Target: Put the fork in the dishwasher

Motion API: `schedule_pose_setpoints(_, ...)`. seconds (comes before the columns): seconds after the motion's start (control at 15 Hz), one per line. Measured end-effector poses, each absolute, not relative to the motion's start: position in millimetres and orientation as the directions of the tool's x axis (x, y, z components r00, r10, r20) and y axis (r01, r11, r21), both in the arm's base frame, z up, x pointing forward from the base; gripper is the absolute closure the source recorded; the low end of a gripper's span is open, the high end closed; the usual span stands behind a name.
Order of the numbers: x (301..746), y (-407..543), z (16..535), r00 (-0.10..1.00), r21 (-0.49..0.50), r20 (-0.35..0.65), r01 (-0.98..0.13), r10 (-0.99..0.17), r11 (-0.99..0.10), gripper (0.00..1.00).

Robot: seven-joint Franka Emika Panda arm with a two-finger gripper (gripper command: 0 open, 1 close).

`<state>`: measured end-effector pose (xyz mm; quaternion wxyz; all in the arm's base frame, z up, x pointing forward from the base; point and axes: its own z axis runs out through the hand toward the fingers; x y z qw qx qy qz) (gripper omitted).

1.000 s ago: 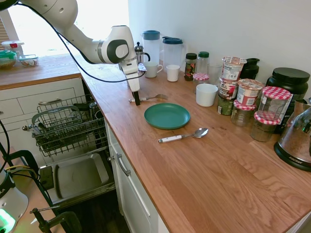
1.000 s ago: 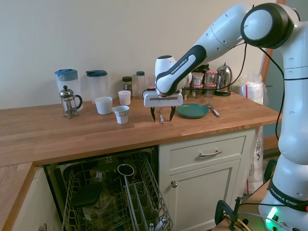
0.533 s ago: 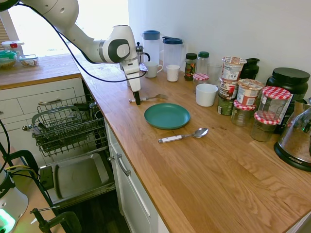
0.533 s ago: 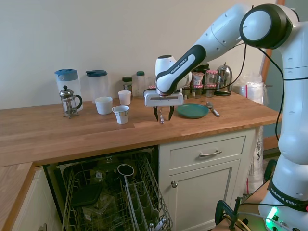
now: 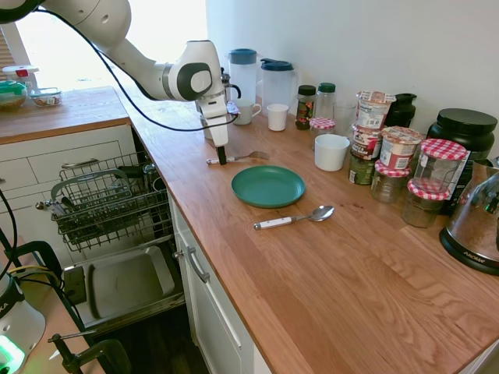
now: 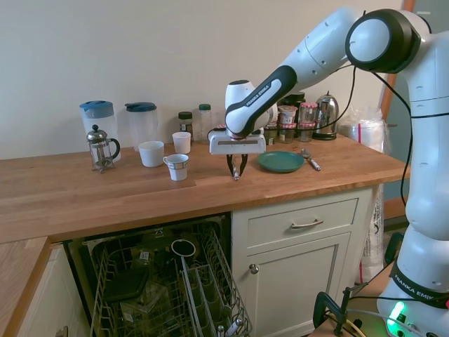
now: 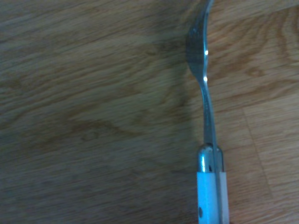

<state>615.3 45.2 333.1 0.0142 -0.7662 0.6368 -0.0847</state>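
fork (image 5: pixel 234 157): on the wooden counter (image 5: pixel 312 257) just beside the teal plate (image 5: pixel 268 186); tine tips cut off in the wrist view, handle partly hidden by the gripper (image 6: pixel 236 170). gripper: pointing straight down, fingers drawn narrow around the white handle, tips at the counter. dishwasher (image 5: pixel 109 202): open below, rack pulled out.

Your gripper (image 6: pixel 236 173) sits closed on the fork (image 5: pixel 238 157) at the counter (image 5: pixel 312 273) edge. At 3 o'clock — teal plate (image 5: pixel 267 186); at 12 o'clock — mugs (image 5: pixel 244 111). Toward 9 o'clock the dishwasher (image 5: pixel 109 202) rack lies open, unobstructed.
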Motion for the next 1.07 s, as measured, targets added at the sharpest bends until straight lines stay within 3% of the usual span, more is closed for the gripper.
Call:
schedule_pose_setpoints(0.27, 616, 45, 334, 0.207, -0.129, 0.085, -0.968, -0.975, -0.217, 1.00)
schedule_pose_setpoints(0.6, 604, 51, 344, 0.380, -0.089, 0.042, -0.920, -0.924, -0.382, 1.00)
schedule_pose_setpoints(1.07, 546, 60, 439, 0.537, -0.069, 0.011, -0.841, -0.844, -0.536, 1.00)
